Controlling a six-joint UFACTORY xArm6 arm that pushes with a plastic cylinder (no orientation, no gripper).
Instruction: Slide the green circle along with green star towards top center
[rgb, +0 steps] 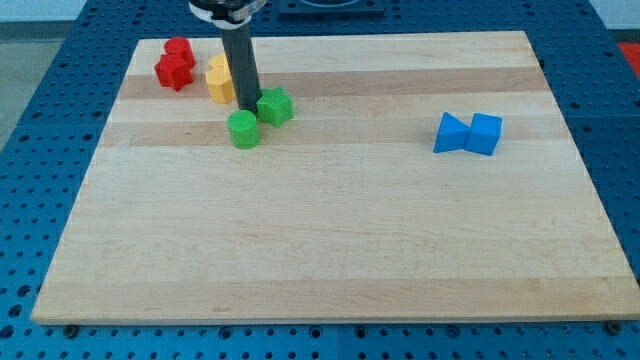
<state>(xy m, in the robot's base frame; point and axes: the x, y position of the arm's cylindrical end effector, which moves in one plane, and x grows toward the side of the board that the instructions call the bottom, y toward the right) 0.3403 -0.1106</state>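
The green circle (243, 129) lies on the wooden board (330, 220) at the upper left. The green star (275, 106) sits just up and to the right of it, nearly touching. My tip (248, 107) is the lower end of the dark rod. It stands between the two green blocks and the yellow blocks, against the left side of the green star and just above the green circle.
Two yellow blocks (220, 80) sit just left of the rod. Two red blocks (175, 64) lie near the board's top left corner. A blue triangle (451, 133) and a blue cube (485, 134) touch each other at the right.
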